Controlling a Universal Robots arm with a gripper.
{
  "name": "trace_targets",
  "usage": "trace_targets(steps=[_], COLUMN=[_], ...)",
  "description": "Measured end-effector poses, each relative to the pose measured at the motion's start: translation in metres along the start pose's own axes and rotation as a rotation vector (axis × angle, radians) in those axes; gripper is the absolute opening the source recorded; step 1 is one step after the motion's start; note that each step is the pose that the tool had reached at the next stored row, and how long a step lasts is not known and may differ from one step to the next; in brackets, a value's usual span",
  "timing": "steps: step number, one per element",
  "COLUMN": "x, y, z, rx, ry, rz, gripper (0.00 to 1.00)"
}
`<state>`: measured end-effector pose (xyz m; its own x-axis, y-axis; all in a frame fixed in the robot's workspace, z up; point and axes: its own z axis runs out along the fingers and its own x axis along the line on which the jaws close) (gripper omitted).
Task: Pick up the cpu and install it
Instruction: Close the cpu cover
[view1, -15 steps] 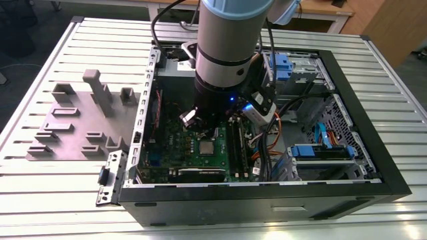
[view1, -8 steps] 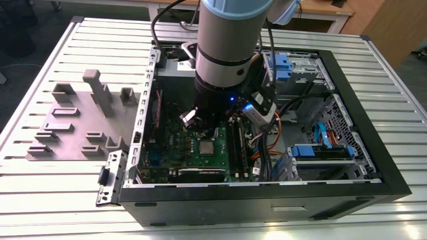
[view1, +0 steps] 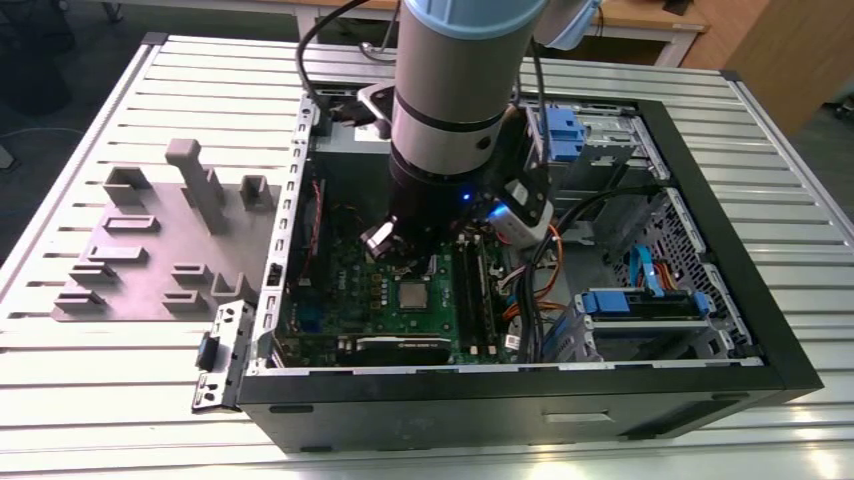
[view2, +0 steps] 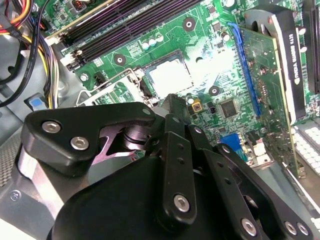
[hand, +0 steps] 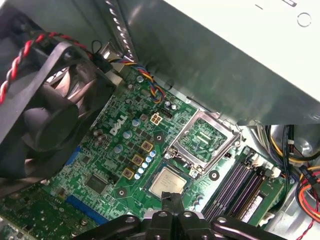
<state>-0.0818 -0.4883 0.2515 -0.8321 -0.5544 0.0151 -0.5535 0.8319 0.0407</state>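
One cpu (hand: 167, 182) lies socketed: light, stiff, fragile, likely best taken by opposite edges. The gripper (hand: 171, 198) hovers above, jaws together, empty.

The cpu (view1: 415, 293), a small flat square chip with a silvery-grey metal top and a thin pale rim, lies face up and level near the middle of the green motherboard (hand: 107, 167) inside the open computer case (view1: 534, 400). In the first wrist view the cpu (hand: 168, 181) rests squarely just beside the socket bracket (hand: 202, 137), which is swung open. In the second wrist view the cpu (view2: 170, 79) glares almost white.
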Motion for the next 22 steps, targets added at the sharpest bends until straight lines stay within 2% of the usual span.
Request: trace_targets(steps=[22], x=[0.0], y=[0.0], z=[0.0], rx=[0.0005], ry=[0.0015], rz=[-0.04], gripper=[0.11])
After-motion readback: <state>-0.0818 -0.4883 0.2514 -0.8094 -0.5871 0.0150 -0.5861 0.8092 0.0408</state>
